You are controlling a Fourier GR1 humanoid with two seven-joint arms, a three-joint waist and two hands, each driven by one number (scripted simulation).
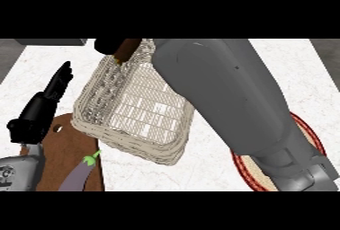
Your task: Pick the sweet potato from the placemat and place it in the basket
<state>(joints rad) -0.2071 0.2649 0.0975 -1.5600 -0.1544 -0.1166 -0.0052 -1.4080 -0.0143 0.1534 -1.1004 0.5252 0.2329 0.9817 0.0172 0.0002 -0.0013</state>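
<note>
The pale wicker basket (133,112) sits tilted in the middle of the white counter. My right forearm reaches from the lower right across the basket's right side to its far rim. There my right hand (106,45) shows as a black shape curled round the brown sweet potato (127,48), which is held just above the basket's far edge. Only an end of the sweet potato shows. The round placemat (313,136), straw-coloured with a red rim, lies at the lower right, mostly hidden under my right arm. My left hand (41,109) rests open at the left, fingers straight and pointing up.
A brown wooden cutting board (65,148) lies at the lower left with a purple eggplant (81,174) on it, close to the basket's near left corner. White counter shows between the basket and the placemat.
</note>
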